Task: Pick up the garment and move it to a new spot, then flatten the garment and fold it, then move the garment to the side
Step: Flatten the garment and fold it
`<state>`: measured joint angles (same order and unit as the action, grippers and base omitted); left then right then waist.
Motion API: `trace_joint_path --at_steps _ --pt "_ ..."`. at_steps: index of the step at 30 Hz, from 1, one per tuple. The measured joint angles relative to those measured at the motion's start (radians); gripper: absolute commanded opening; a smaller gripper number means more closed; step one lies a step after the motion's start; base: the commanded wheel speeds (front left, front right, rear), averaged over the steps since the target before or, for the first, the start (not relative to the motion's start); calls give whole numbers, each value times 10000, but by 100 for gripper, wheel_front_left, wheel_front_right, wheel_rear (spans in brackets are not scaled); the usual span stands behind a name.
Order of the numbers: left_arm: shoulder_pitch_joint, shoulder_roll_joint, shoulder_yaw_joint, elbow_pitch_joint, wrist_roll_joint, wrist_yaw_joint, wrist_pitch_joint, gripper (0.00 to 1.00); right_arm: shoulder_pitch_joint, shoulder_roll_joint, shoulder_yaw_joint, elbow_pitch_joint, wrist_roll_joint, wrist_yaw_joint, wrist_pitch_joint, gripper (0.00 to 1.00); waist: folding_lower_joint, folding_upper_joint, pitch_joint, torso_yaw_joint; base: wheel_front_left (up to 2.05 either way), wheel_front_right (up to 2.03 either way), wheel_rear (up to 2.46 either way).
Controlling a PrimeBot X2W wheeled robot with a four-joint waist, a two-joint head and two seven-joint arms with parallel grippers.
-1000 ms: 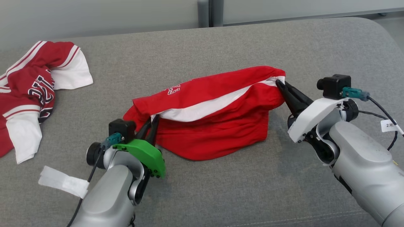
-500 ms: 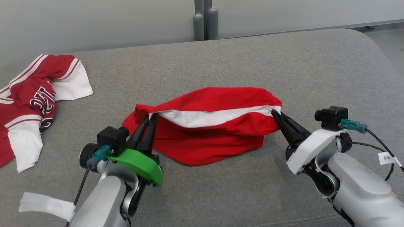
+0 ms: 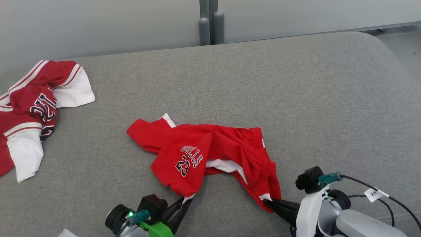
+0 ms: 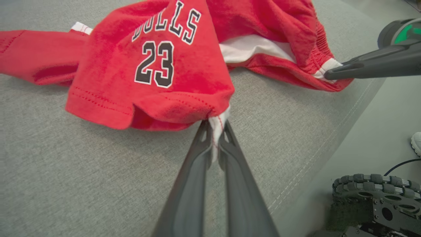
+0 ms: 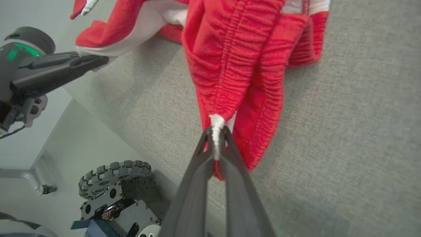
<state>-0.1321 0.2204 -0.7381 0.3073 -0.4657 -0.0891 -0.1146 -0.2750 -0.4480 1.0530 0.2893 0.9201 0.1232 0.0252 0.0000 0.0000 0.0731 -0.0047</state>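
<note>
Both grippers sit at the near edge of the grey cushion [image 3: 296,98], each pinched tight on a bit of white trim. The left gripper [image 4: 215,126] has the hem corner of the leg printed BULLS 23. The right gripper [image 5: 215,131] has the end of the elastic waistband. The red basketball shorts [image 3: 210,151] lie straight ahead of both sets of fingertips. From there they trail away and off to the left gripper's outer side, bunched and partly doubled over, with a white panel showing between the two held corners. Their long axis runs crosswise to the fingers, so flattening will likely call for drawing the grippers apart to take up the slack between them. Far beyond the left gripper, well apart from the shorts, lies a crumpled red and white jersey [image 3: 29,108].
</note>
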Motion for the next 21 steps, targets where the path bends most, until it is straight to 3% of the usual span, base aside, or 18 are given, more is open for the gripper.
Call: trace_joint_path --at_steps 6,11,16,18,21 --pt "81 474 -6 -675 -54 0 424 0 -34 -667 217 -796 581 0 907 0 0 0 64 88 0 0 0" --pt "143 570 349 -1089 -466 -50 832 0 -526 -1064 -301 -1112 683 0 1020 0 0 0 120 129 0 0 0" --pt "-967 585 1193 -527 -1365 -121 1707 0 -3062 -437 -972 -299 372 0 1484 0 0 0 112 65 0 0 0" --pt "-2401 646 1808 -274 -1365 -71 1860 0 -4461 0 -1766 372 161 -267 1373 0 0 0 36 22 0 0 0" --pt "-4896 472 2621 -341 -1312 169 1933 0 -6272 502 -3191 813 -69 -1034 476 0 0 0 -79 26 0 0 0"
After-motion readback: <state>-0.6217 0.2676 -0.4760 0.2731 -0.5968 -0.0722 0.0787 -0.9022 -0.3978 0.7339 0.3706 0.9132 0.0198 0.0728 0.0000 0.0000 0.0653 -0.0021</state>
